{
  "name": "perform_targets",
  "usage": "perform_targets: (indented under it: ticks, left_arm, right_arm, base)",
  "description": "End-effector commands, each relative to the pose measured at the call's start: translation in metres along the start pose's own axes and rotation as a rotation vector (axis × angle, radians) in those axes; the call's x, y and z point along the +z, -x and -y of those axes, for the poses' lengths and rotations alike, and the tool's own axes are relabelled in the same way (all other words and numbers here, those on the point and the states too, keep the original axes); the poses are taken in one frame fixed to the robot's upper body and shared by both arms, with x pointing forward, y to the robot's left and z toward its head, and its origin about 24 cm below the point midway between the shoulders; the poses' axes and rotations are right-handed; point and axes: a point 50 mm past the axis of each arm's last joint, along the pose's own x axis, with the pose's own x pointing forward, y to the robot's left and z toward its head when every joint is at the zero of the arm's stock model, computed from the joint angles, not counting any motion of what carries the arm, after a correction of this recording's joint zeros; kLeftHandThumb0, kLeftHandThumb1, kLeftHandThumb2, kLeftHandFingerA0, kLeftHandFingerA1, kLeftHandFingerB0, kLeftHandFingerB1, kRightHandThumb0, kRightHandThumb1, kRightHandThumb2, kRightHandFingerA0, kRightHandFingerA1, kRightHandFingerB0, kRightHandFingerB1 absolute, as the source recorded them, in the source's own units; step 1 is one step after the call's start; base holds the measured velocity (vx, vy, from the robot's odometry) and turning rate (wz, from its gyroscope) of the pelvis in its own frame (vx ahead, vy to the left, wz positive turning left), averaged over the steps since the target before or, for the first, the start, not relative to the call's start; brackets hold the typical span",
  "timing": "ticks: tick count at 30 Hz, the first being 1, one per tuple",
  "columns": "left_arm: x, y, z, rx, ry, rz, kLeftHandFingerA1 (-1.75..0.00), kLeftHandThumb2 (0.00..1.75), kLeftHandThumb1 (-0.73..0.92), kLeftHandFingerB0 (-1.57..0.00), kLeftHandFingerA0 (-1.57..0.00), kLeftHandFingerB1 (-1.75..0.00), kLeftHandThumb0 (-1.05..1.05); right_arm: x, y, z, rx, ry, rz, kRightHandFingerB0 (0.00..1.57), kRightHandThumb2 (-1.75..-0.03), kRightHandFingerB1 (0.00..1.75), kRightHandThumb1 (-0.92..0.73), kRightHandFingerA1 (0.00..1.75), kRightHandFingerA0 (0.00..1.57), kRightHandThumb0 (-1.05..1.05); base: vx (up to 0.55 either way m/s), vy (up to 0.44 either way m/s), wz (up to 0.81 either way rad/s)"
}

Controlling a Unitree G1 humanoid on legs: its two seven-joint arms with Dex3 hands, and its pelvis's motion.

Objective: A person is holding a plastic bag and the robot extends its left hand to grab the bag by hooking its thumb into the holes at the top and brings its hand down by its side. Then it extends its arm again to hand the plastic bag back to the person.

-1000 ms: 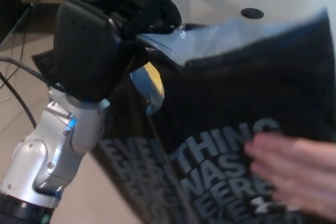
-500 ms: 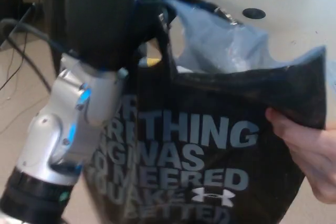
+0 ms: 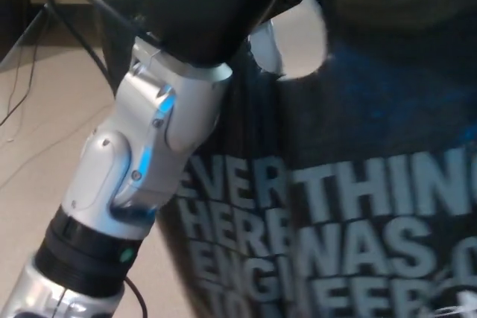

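At the far left of the frame we see a pale tan floor [image 3: 45, 147] with thin black cables [image 3: 82, 27] trailing across it. Moving right, our left arm rises from the lower left corner toward the top centre: a black ribbed cuff [image 3: 86, 262], then a silver jointed wrist housing with a blue glow [image 3: 149, 150], and above it the bulky black left hand [image 3: 209, 5], cut off by the upper edge. We cannot tell whether its fingers are closed or apart, nor whether the thumb sits in a handle hole, because the fingertips lie outside the frame. The dark blue-black plastic bag with large pale block lettering [image 3: 358, 184] fills the centre and right of the frame, hanging just beside the wrist and reaching up to the hand; one rounded cut-out handle hole [image 3: 294, 42] shows at upper centre, with pale background visible through it. We judge that the bag hangs from the hand, so the grab looks done, though the hooking itself is hidden. No person's hand shows here, and our right hand is out of view. What seems left, as far as we can judge, is lowering the arm to our side and then offering the bag back.
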Motion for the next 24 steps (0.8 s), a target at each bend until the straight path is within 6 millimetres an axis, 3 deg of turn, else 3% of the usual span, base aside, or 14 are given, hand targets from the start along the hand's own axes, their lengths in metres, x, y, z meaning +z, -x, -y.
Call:
perform_targets:
  ticks: [1,4,5,6,7,8,10,11,17,18,20,21,23,24]
  left_arm:
    - [-0.02,0.014,-0.005,-0.266,-0.08,-0.194,-0.14,0.71,0.37,0.0,0.0,-0.1,-0.78]
    - [-0.025,0.021,-0.008,-0.36,-0.088,-0.221,0.0,0.85,0.42,0.0,0.0,-0.02,-0.78]
    - [-0.026,0.022,-0.01,-0.387,-0.092,-0.227,-0.03,0.61,0.51,0.0,0.0,-0.02,-0.93]
    - [-0.026,0.023,-0.011,-0.406,-0.099,-0.229,-0.03,0.61,0.51,0.0,0.0,-0.02,-0.93]
    - [-0.027,0.024,-0.011,-0.424,-0.093,-0.228,0.0,0.86,0.43,0.0,0.0,-0.02,-0.79]
    - [-0.026,0.025,-0.012,-0.443,-0.092,-0.231,-0.01,0.62,0.49,0.0,0.0,-0.01,-0.93]
    - [-0.026,0.027,-0.012,-0.476,-0.086,-0.239,0.0,0.62,0.49,0.0,0.0,-0.01,-0.94]
    - [-0.025,0.028,-0.013,-0.491,-0.081,-0.241,0.0,0.85,0.42,0.0,0.0,-0.04,-0.77]
    - [-0.023,0.036,-0.012,-0.52,-0.054,-0.247,0.0,0.85,0.42,0.0,0.0,-0.01,-0.77]
    - [-0.023,0.038,-0.012,-0.53,-0.05,-0.252,-0.01,0.61,0.48,0.0,0.0,0.0,-0.94]
    - [-0.023,0.04,-0.013,-0.549,-0.051,-0.259,0.0,0.62,0.48,0.0,0.0,0.0,-0.94]
    - [-0.023,0.041,-0.013,-0.554,-0.056,-0.261,0.0,0.86,0.43,0.0,0.0,0.0,-0.78]
    - [-0.024,0.045,-0.013,-0.571,-0.046,-0.272,0.0,0.85,0.42,0.0,0.0,0.0,-0.77]
    - [-0.024,0.046,-0.013,-0.582,-0.04,-0.279,0.0,0.64,0.46,0.0,0.0,0.0,-0.95]
  right_arm:
    - [-0.004,0.001,0.004,0.004,0.002,-0.019,0.64,-0.61,0.45,-0.69,0.52,0.79,-0.31]
    - [-0.007,0.003,0.001,0.011,0.006,-0.027,0.65,-0.61,0.45,-0.69,0.5,0.78,-0.3]
    - [-0.007,0.004,0.0,0.014,0.006,-0.028,0.64,-0.61,0.45,-0.69,0.5,0.77,-0.3]
    - [-0.007,0.004,-0.001,0.017,0.003,-0.03,0.64,-0.61,0.45,-0.69,0.5,0.77,-0.3]
    - [-0.007,0.004,-0.002,0.016,0.005,-0.028,0.64,-0.61,0.45,-0.69,0.51,0.79,-0.3]
    - [-0.007,0.005,-0.003,0.017,0.003,-0.03,0.64,-0.61,0.45,-0.69,0.51,0.79,-0.3]
    - [-0.009,0.006,-0.005,0.02,-0.002,-0.037,0.64,-0.61,0.45,-0.69,0.51,0.78,-0.31]
    - [-0.01,0.007,-0.005,0.022,-0.003,-0.04,0.64,-0.61,0.45,-0.69,0.51,0.78,-0.31]
    - [-0.014,0.01,-0.008,0.032,0.012,-0.052,0.64,-0.61,0.45,-0.69,0.54,0.8,-0.31]
    - [-0.015,0.01,-0.009,0.033,0.013,-0.055,0.64,-0.61,0.45,-0.69,0.55,0.8,-0.31]
    - [-0.015,0.01,-0.009,0.036,0.014,-0.056,0.64,-0.61,0.45,-0.69,0.54,0.8,-0.31]
    - [-0.015,0.01,-0.009,0.038,0.011,-0.057,0.63,-0.61,0.45,-0.69,0.52,0.79,-0.31]
    - [-0.015,0.011,-0.01,0.044,0.001,-0.054,0.63,-0.61,0.45,-0.69,0.51,0.78,-0.31]
    - [-0.015,0.011,-0.01,0.045,-0.001,-0.052,0.62,-0.61,0.45,-0.69,0.52,0.78,-0.3]
  base:
    - [0.0,0.0,0.0]
    - [0.0,0.0,0.0]
    - [0.0,0.0,0.0]
    - [0.0,0.0,0.0]
    - [0.0,0.0,0.0]
    - [0.0,0.0,0.0]
    - [0.0,0.0,0.0]
    - [0.0,0.0,0.0]
    - [0.0,0.0,0.0]
    - [0.0,0.0,0.0]
    - [0.0,0.0,0.0]
    - [0.0,0.0,0.0]
    - [0.0,0.0,0.0]
    - [0.0,0.0,0.0]
